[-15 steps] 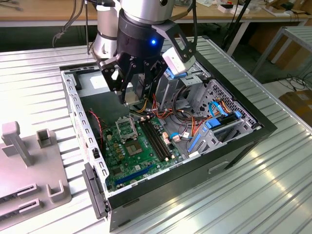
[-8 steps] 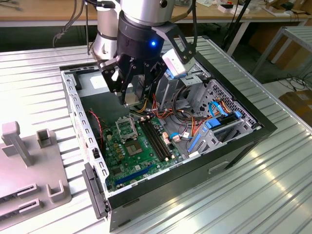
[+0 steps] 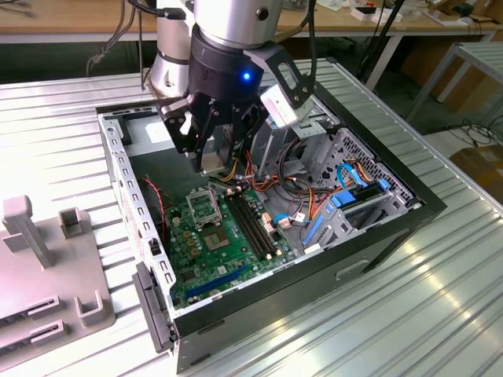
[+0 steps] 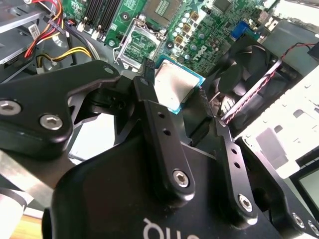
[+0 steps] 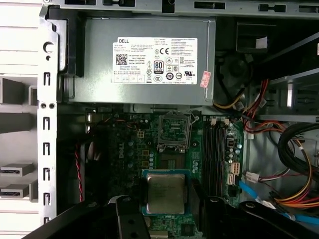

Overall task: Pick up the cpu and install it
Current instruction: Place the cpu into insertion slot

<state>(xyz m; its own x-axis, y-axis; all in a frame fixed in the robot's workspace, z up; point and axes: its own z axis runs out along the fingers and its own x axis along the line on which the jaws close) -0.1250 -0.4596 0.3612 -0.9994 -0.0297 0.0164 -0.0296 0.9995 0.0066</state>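
The cpu (image 5: 165, 191) is a small square chip with a silvery face and a greenish rim, and it also shows in the second wrist view (image 4: 175, 87). My gripper (image 4: 173, 90) is shut on it, one black finger (image 4: 149, 104) against each of two opposite edges. It hangs level above the green board (image 3: 228, 251), a little short of the open metal-framed socket (image 5: 173, 132). In the exterior view my gripper (image 3: 214, 161) hovers inside the open computer case, just above that socket (image 3: 203, 206).
The case walls (image 3: 118, 173) ring the board. A grey power supply (image 5: 149, 59) lies past the socket, black memory slots (image 3: 251, 224) run beside it, and a cable bundle (image 3: 314, 196) with blue drive bays fills the exterior view's right. Grey fixtures (image 3: 31, 236) stand outside the case.
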